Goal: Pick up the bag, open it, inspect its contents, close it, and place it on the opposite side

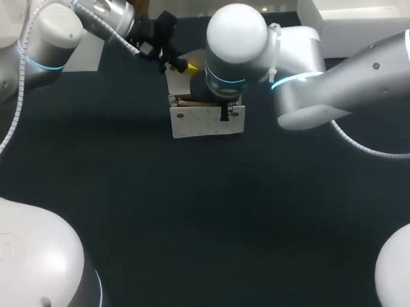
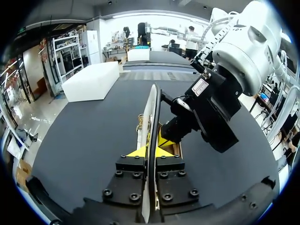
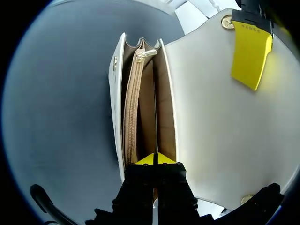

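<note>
Bag [image 1: 207, 119]: white, standing upright on the dark worktop [image 1: 194, 222], toward the far edge and roughly midway between the left and right edges. Flap [image 3: 211, 117] lifted up and back, mouth open to above.

Left arm enters from the far left corner. Left gripper [image 2: 150, 151] narrow, its yellow tips pinched from both sides on the thin free edge of the raised flap, holding it up on the far side of the bag. From the right wrist view one of its fingers [image 3: 251, 54] lies flat on the flap's pale inner face, just beside a gold snap [image 3: 228, 22].

Right arm enters from the right edge, wrist directly over the bag. Right gripper [image 3: 154, 159] points down into the open mouth, tips close together with the thin edge of an inner partition running in between them.

Interior: tan lining. A zipped middle pocket [image 3: 131, 108], zip closed, gold pull [image 3: 145, 54] at one end. Open slots on either side of it, showing only lining; their bottoms are in shadow.
</note>
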You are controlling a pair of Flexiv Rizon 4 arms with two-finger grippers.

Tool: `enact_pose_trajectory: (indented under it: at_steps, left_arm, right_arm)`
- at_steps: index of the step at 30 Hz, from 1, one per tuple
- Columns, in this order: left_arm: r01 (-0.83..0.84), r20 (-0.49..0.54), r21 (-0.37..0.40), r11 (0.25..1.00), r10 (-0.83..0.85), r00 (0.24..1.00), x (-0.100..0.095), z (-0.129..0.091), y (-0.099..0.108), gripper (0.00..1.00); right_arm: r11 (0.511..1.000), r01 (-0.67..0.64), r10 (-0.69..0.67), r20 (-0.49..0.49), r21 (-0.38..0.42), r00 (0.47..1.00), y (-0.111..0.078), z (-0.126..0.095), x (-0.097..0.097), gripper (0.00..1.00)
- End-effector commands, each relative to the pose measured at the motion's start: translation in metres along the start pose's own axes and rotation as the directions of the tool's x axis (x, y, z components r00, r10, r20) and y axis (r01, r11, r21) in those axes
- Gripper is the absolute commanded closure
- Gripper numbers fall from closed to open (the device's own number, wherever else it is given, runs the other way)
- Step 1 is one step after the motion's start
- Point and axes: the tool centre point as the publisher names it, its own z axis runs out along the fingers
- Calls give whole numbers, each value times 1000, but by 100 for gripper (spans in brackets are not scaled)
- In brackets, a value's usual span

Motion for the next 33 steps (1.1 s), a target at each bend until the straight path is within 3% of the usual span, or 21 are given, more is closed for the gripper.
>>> enact_pose_trajectory:
  at_steps: [1,6,10,12,16,33]
  left_arm:
    - [-1,-15,7,1000,2,1000,-5,-1,2,100]
    - [-5,-17,17,1000,5,1000,-3,-4,1,100]
    - [-15,-15,28,1000,15,1000,-2,-6,-2,100]
    - [-22,-16,33,999,23,1000,0,-7,-4,100]
    - [-38,-20,42,998,39,999,3,-8,-8,100]
    - [-75,-32,46,996,76,997,10,-8,-13,100]
  right_arm:
    - [1000,2,-2,-17,14,1000,1,7,4,100]
    - [1000,2,-2,-32,17,999,-1,7,8,100]
    - [1000,4,-3,-44,24,999,-1,6,12,57]
    - [1000,3,-2,-48,27,999,-2,5,14,44]
    - [1000,3,-1,-56,31,998,-2,5,16,2]
    - [1000,6,-4,-65,25,998,-2,4,18,0]
